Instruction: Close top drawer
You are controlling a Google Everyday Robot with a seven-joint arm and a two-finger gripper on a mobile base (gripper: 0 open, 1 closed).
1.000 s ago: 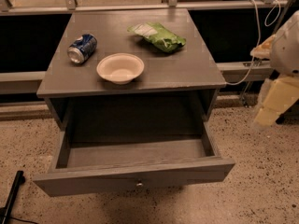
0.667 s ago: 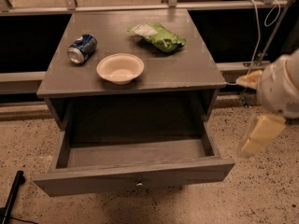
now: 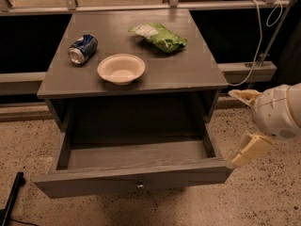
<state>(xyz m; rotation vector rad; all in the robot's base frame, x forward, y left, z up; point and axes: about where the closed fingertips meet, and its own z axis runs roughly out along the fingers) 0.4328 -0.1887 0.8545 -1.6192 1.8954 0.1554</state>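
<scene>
Beside the right front corner of the top drawer (image 3: 131, 175), pulled far out below the bench (image 3: 188, 74), we hold our gripper (image 3: 234, 129), jaws spread wide and empty (nothing needs grasping), seemingly placed to push its face inward.

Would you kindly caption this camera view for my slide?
Top drawer stands open; open tool hovers beside its right front corner.

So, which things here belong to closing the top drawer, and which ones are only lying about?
For the job:
- top drawer, pulled out
- its knob
- end effector, open, beside the drawer's right front corner

Just lying about, all on the cabinet top:
- blue can, on its side
- white bowl
- green bag
</scene>
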